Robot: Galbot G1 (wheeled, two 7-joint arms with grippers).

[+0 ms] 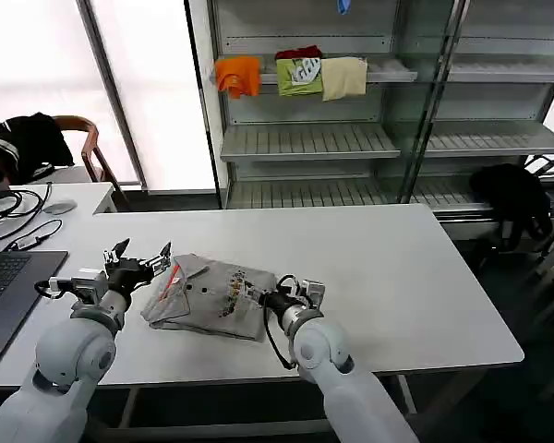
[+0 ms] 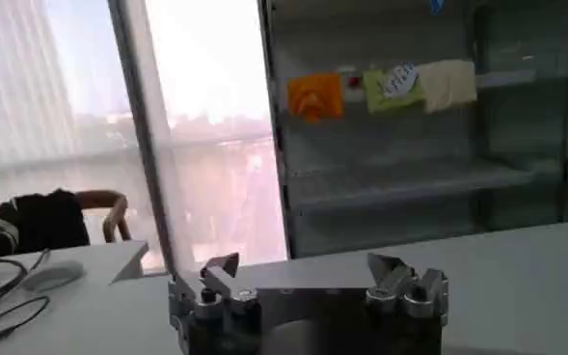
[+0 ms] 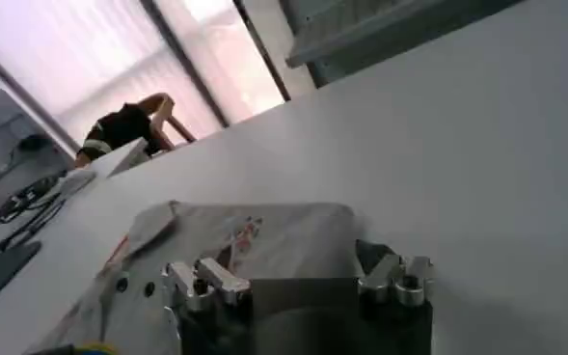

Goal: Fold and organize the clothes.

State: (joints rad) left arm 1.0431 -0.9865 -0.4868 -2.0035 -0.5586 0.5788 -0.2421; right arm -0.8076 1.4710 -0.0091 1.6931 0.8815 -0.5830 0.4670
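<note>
Right gripper (image 1: 256, 297) seemingly pinching grey clothes (image 1: 208, 297), white table (image 1: 397, 268)

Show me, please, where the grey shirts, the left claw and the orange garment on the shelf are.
grey shirts (image 1: 208, 295), head view, middle of the crumpled pile.
left claw (image 1: 142, 255), head view, midway between its open fingertips.
orange garment (image 1: 238, 75), head view, centre of the cloth hanging off the shelf.
</note>
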